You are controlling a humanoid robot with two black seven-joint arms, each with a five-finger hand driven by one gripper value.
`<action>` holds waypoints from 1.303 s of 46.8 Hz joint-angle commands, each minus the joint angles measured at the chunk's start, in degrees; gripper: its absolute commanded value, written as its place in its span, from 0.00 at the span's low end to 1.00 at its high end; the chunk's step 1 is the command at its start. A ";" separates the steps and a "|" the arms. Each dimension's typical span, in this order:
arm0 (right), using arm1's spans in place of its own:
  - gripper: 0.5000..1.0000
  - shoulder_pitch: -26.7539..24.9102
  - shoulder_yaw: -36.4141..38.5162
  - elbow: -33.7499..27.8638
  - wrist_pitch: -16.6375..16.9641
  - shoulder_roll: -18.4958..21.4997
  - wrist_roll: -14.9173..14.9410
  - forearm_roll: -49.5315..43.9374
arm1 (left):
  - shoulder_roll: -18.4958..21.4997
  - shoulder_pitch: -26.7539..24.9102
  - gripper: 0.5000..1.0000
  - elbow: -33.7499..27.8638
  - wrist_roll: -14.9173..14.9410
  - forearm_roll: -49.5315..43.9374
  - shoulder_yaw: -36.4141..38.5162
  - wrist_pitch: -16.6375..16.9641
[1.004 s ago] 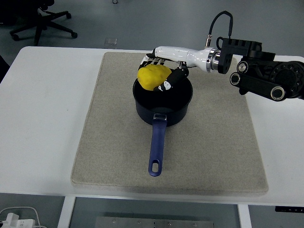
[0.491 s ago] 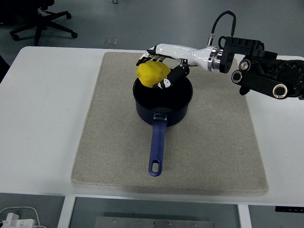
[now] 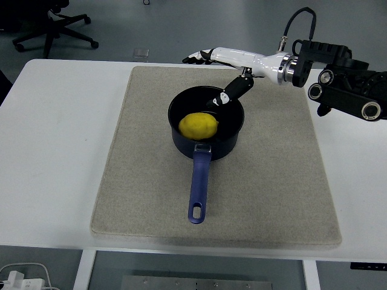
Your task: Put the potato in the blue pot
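Observation:
The yellow potato point(image 3: 198, 125) lies inside the dark blue pot point(image 3: 206, 122), toward its near left side. The pot stands in the middle of the beige mat point(image 3: 145, 181), with its long blue handle point(image 3: 199, 184) pointing at the near edge. My right hand point(image 3: 208, 69) hovers above the pot's far rim, raised and pulled back to the upper right. Its fingers are spread, the thumb point(image 3: 233, 92) hangs down over the rim, and it holds nothing. The left arm is out of view.
The mat covers the centre of the white table point(image 3: 54, 151). An office chair base point(image 3: 54, 27) stands on the floor beyond the table's far left. A small square object point(image 3: 141, 52) lies on the floor behind the table.
The right hand let go of the potato, which dropped from above the far rim into the pot. The hand then rose and drew back to the upper right.

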 commanded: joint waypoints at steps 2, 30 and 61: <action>0.85 -0.25 0.01 -0.28 0.74 -2.26 -0.13 3.91 | 0.00 0.00 0.99 0.00 -0.02 0.06 0.05 -0.01; 0.85 -15.19 11.07 -9.68 -0.31 -7.80 -0.22 33.71 | 0.00 0.00 0.99 0.00 -0.02 -0.03 0.05 -0.01; 0.85 -33.03 28.31 -16.45 -1.19 -6.39 -0.22 48.91 | 0.00 0.00 0.99 0.00 -0.02 -0.03 0.05 -0.01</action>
